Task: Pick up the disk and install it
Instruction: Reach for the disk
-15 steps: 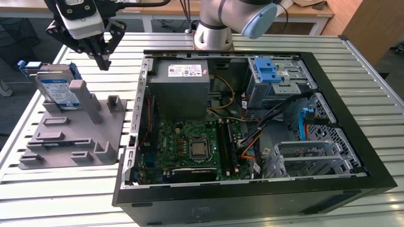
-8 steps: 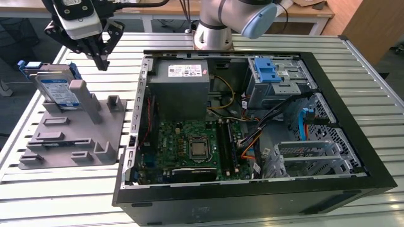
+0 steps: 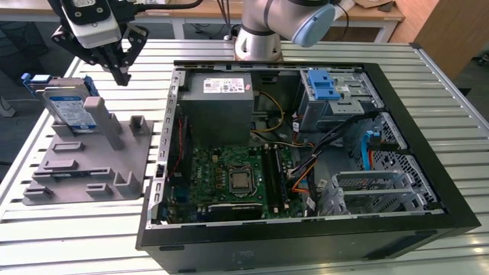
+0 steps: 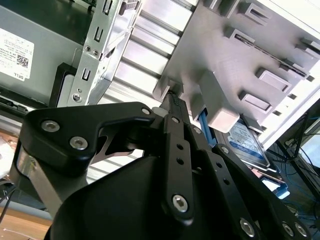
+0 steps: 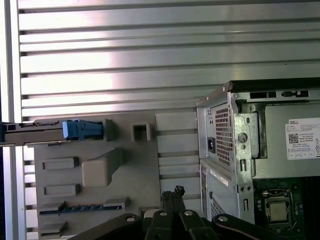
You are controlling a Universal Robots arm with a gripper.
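Above bench (image 3: pixel 77 229), 2 o'clock of disk (image 3: pixel 59 93) in exterior view, tool (image 3: pixel 121 77) narrow, empty; disk label (image 3: pixel 70 110) wht/blue, txt illegible.

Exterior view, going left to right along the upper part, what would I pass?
The disk propped on the grey fixture → the gripper hanging beside it → the grey power-supply box → the drive cage with blue latch.

You saw the disk (image 3: pixel 65 107) only partly: the grey fixture (image 3: pixel 80 169) hid its lower part, and the arm (image 3: pixel 279 26) was cut off by the exterior view's top edge.
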